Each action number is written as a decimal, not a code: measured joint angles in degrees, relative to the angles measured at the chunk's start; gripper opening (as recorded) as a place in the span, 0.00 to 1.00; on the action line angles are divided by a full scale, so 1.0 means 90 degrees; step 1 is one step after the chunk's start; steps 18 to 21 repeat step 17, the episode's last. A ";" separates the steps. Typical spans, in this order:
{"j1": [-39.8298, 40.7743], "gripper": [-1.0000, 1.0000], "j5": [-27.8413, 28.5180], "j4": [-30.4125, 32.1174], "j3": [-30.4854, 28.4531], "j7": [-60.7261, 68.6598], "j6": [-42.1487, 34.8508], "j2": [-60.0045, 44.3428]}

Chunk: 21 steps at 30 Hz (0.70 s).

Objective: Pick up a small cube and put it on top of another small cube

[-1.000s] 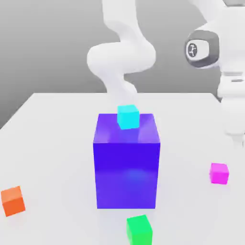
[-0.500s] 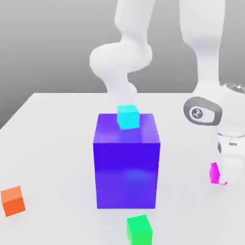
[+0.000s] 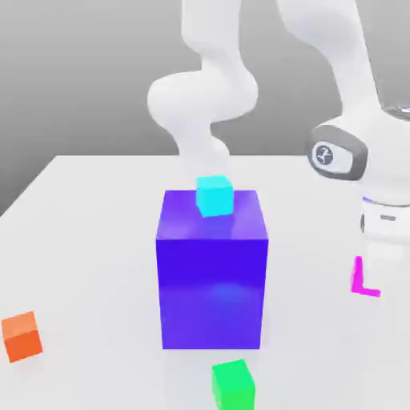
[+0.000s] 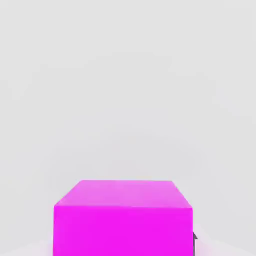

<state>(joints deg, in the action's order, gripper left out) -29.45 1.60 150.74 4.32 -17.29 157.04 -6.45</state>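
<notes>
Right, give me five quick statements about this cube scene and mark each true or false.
1. The small cyan cube sits on top of the big blue-violet block. True.
2. The hand is shut on the small magenta-pink cube. True.
3. The small orange cube is stacked on the small green cube. False: both rest apart on the white table.
4. The green cube lies behind the block. False: it lies in front.
5. The orange cube is at the exterior view's left. True.

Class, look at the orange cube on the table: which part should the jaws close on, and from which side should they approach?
Grip the orange cube across two opposite upright faces, coming straight down from above. It sits flat on the white table, apart from the other blocks, so its flat parallel sides are free, and its underside cannot be reached.
</notes>
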 joint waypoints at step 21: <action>0.1801 1.00 -0.0782 -0.1009 -0.1311 0.0346 0.0051 -0.1073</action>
